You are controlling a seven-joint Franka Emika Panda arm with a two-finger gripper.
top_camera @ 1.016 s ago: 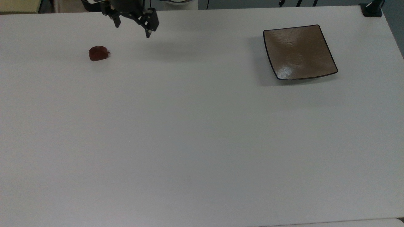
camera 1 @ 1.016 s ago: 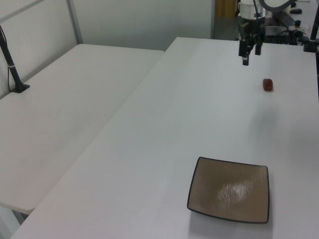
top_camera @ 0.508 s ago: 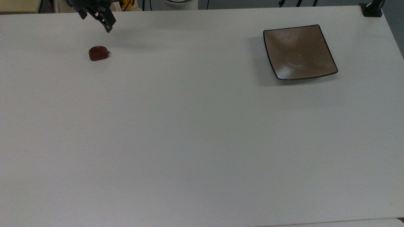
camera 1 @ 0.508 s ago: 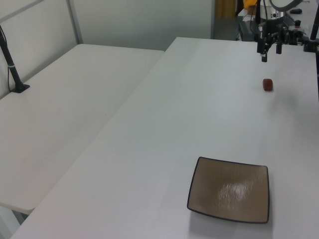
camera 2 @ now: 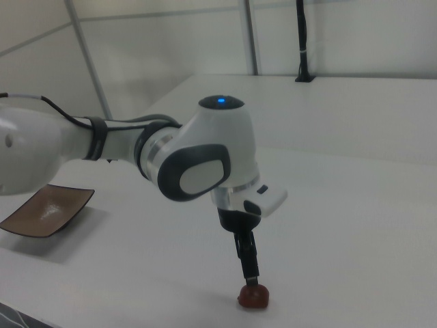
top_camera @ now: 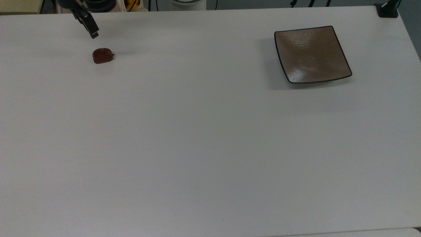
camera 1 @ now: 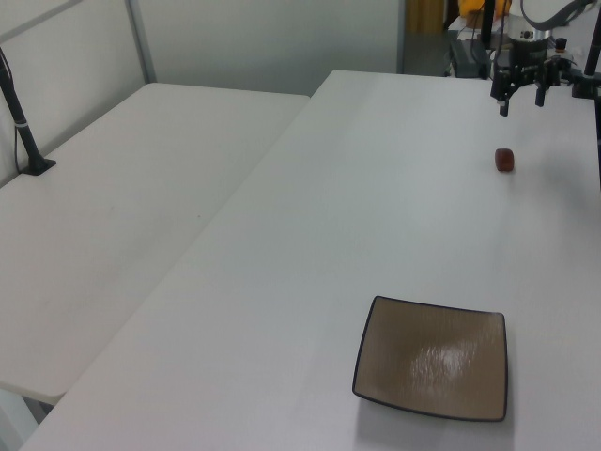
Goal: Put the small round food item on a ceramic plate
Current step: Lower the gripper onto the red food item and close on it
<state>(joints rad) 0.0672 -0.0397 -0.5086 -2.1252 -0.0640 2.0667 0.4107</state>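
I see my gripper (camera 1: 521,98) hanging with its fingers spread, holding nothing, above the white table (top_camera: 197,138) just past the small round food item (top_camera: 102,55), which lies near the top view's far left edge. The ceramic plate (top_camera: 311,54) sits bare, well apart at the top view's far right.

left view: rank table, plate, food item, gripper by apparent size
1. White table
2. Square brown plate
3. Gripper, though it sits far from the camera, so apparent size only
4. Small red-brown food item
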